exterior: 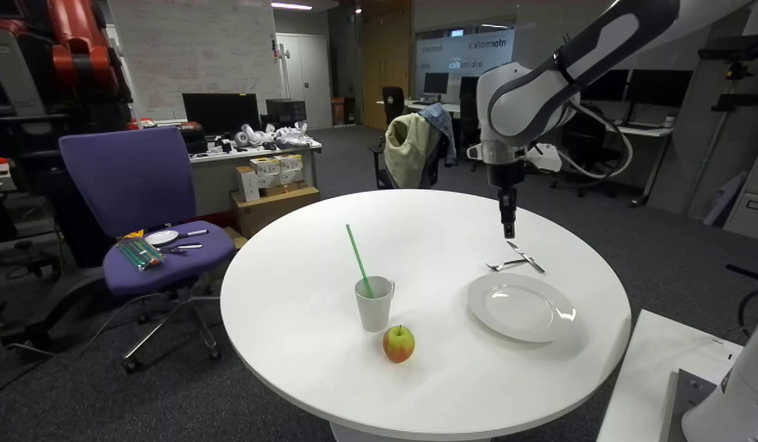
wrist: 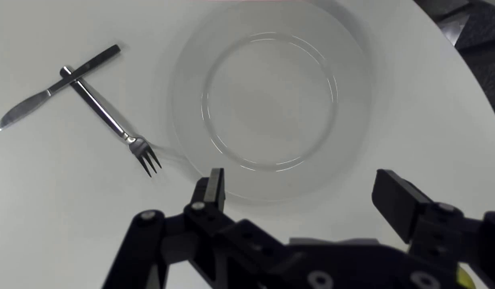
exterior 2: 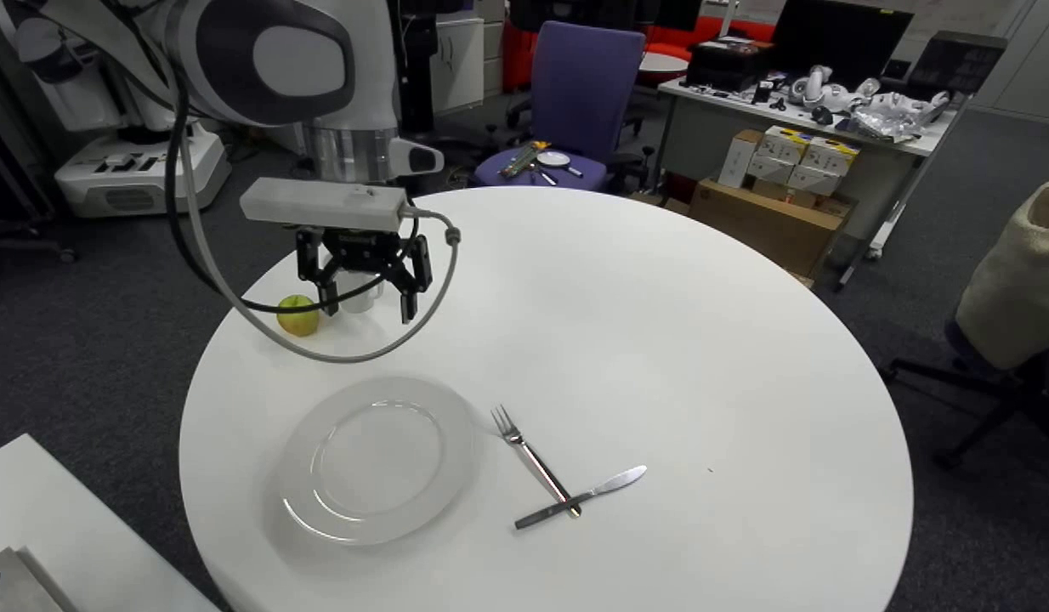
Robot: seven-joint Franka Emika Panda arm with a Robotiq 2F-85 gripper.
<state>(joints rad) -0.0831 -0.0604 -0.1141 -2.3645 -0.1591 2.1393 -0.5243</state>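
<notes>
The gripper (exterior 2: 368, 306) hangs above the round white table (exterior 2: 703, 365), its two fingers spread well apart with nothing between them and nothing on the table touched. Nearest to it is the large plate (wrist: 269, 96), lying flat on the table, lower than the fingertips. In the wrist view the plate lies ahead of the gap, one finger (wrist: 215, 186) overlapping its near rim only by line of sight; in both exterior views plate and gripper are apart. The plate, being round, has no long axis. The fork (wrist: 101, 111) has one: it slants obliquely to the line joining the fingertips, tines toward the gripper and just beside the plate's rim, handle leading away. The knife (wrist: 57, 86) crosses over the fork's handle end and slants the opposite way, its handle nearer the plate than its blade. Only one gripper is at this table, so no other is nearer.

Farther off, the mug (exterior: 374, 310) stands upright with a green straw (exterior: 356, 253) leaning in it, and the apple (exterior: 398, 344) rests just beside; from here I cannot tell whether mug and apple touch.

Count on the table: one large plate, one fork, one knife, one mug, one straw, one apple. Beyond the table, the purple chair (exterior: 130, 184) bears one smaller plate (exterior: 162, 237), plus utensils (exterior: 193, 234) and a plastic packet (exterior: 139, 252); the utensils are too indistinct for me to count.
</notes>
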